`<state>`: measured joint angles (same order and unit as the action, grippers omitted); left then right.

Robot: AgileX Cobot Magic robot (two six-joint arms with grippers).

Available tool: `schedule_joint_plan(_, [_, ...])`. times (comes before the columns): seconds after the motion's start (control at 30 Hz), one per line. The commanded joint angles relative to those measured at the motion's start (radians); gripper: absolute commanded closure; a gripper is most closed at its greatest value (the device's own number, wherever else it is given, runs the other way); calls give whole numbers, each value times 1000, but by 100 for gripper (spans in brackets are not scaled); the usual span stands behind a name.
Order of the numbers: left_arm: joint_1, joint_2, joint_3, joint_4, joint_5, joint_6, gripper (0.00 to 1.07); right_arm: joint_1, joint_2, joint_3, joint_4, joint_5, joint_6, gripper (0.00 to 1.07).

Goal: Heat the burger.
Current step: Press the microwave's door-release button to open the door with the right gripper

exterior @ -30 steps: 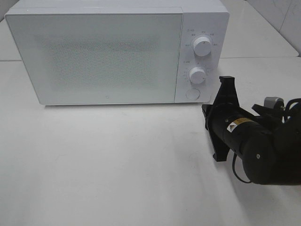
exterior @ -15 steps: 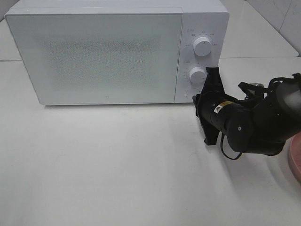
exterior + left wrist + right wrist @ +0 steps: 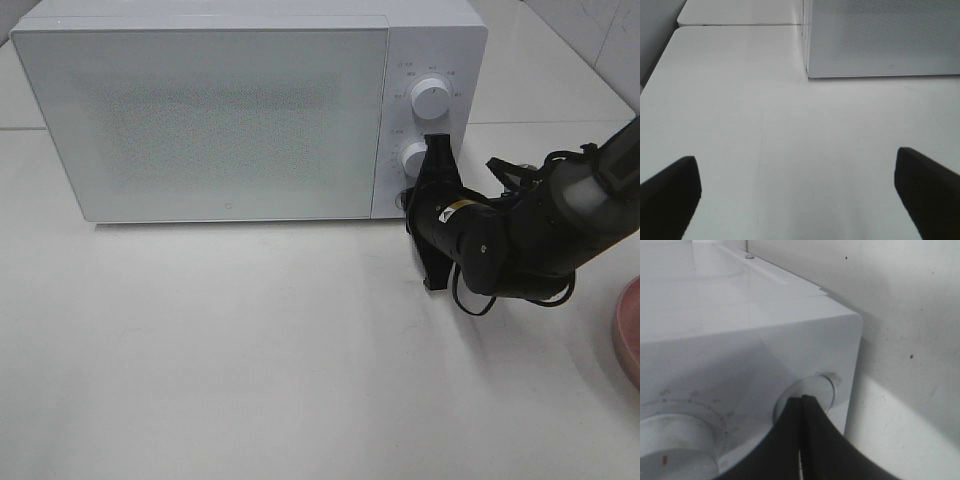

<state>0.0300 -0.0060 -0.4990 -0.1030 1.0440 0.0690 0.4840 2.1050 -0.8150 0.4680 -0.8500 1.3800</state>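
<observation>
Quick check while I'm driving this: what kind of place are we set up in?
Probably a mock kitchen on a test bench: a white microwave on plain white tables, what looks like a tiled wall behind, and a pink plate at the edge.

A: Bright, even overhead light; faint soft shadow beneath arm (image 3: 520, 235) on white desk (image 3: 250, 380)
B: Right wrist view dimmer, grainy; dark fingers (image 3: 820, 440) blur close up, microwave (image 3: 740, 340) front soft

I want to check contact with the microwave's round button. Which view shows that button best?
Right wrist: the button shows close up, with the closed tips of the right gripper at it. Exterior high has it almost hidden behind that gripper. Left wrist shows only the microwave door, no button.
</observation>
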Motion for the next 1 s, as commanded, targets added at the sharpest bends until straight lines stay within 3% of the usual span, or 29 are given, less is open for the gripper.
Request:
schedule_joint_plan(0.03, [4, -21, 2, -4, -6, -5, 3, -7, 1, -17, 27, -3, -46, 107])
schedule_joint_plan(0.37, [4, -21, 2, -4, -6, -5, 3, -7, 1, -29, 43, -36, -71, 107])
schedule_joint_plan(1.0, [4, -21, 2, -4, -6, -5, 3, -7, 54, -186, 98, -133, -171, 107])
